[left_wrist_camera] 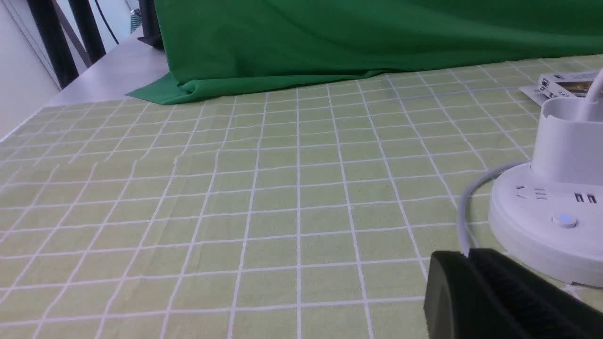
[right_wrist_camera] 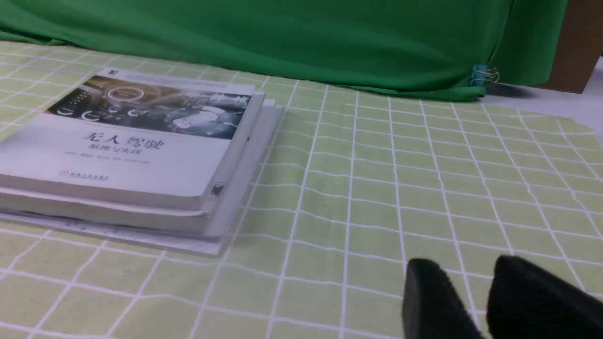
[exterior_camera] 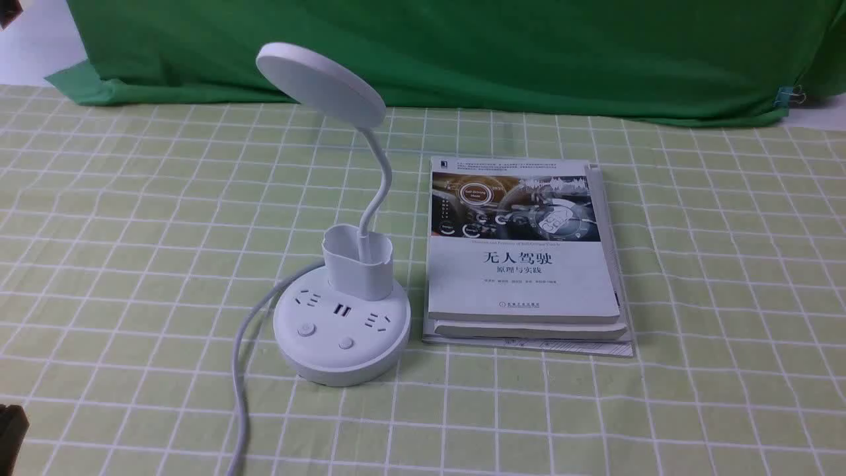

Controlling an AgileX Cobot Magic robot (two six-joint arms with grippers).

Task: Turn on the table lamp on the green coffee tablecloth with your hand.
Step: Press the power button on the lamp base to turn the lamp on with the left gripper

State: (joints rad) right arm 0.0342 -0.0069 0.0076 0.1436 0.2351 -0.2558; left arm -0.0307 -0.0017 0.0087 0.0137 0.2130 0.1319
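Note:
The white table lamp (exterior_camera: 342, 316) stands upright on the green coffee tablecloth (exterior_camera: 132, 264), its disc head (exterior_camera: 320, 82) unlit. Its round base carries two buttons (exterior_camera: 306, 329) and sockets, and its cord (exterior_camera: 241, 370) runs toward the near edge. In the left wrist view the base (left_wrist_camera: 541, 221) is at the side, with one button (left_wrist_camera: 564, 220) showing a faint blue spot. My left gripper (left_wrist_camera: 468, 255) is shut and empty, hovering at the near left, well away from the base and cord. My right gripper (right_wrist_camera: 466, 266) is open above bare cloth, beside the books and away from the lamp.
A stack of books (exterior_camera: 522, 258) lies right of the lamp, close to its base. A dark green backdrop cloth (exterior_camera: 462, 53) runs along the back edge, with a clip (exterior_camera: 790, 94) at its right end. A dark object (exterior_camera: 10, 433) shows at the front view's lower left corner.

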